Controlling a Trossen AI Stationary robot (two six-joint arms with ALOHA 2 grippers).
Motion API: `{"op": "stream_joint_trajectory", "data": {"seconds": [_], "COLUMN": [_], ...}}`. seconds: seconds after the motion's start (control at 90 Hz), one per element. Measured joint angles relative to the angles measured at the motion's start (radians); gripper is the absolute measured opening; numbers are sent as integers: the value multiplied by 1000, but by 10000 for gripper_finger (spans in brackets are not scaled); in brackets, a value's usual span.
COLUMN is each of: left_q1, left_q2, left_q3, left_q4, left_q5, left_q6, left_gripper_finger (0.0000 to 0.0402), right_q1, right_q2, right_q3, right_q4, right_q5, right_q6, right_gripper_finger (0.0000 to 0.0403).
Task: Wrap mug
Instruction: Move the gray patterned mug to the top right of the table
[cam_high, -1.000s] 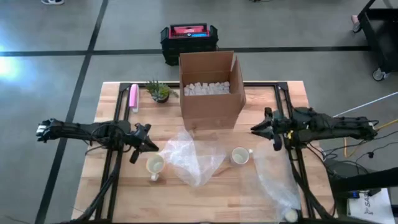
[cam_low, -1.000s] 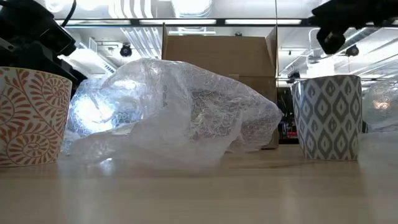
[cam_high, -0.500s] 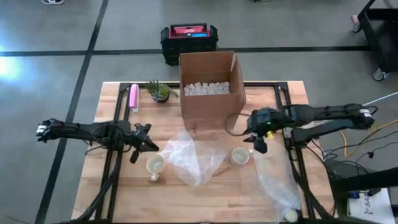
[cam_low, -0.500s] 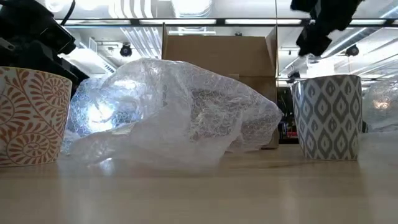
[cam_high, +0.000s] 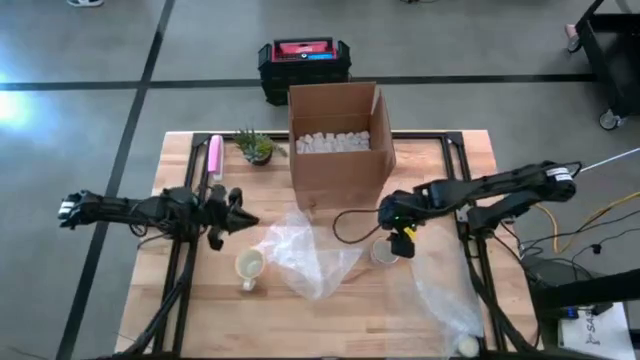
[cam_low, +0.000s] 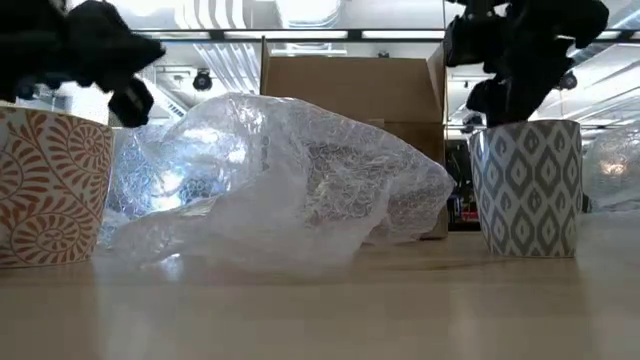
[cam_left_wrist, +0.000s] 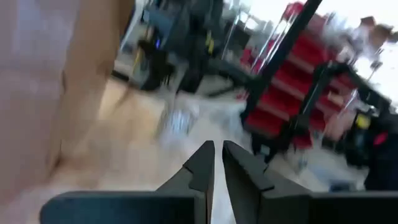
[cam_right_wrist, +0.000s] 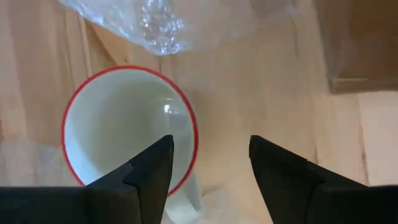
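Mug (cam_high: 385, 251) sits partly hidden beneath right hand (cam_high: 403, 238), seemingly untouched.

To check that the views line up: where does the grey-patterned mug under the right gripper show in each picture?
High view: grey-patterned mug right of centre, just below the right gripper.
Low view: mug at the right, standing upright.
Left wrist view: not identifiable.
Right wrist view: red-rimmed mug seen from above, beyond the open gripper.
Shared landmark: bubble wrap, beside the mug in the high, low and right wrist views.
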Motion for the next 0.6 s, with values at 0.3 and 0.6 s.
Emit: {"op": "stream_joint_trajectory", "data": {"seconds": [0.3,0.6], "left_q1": [0,0], "left_q2": [101,224], "left_q3": [0,0], "left_q4": [116,241], "left_q5": [-68,-106], "left_q6": [108,139], "left_gripper_finger": [20,20], "right_q1": [28,45], "right_q2": [117,193], "right_q3": [-1,-1], "right_q4": [8,-9], "right_q5": [10,53], "right_q6": [43,17], "right_gripper_finger": [186,72]}}
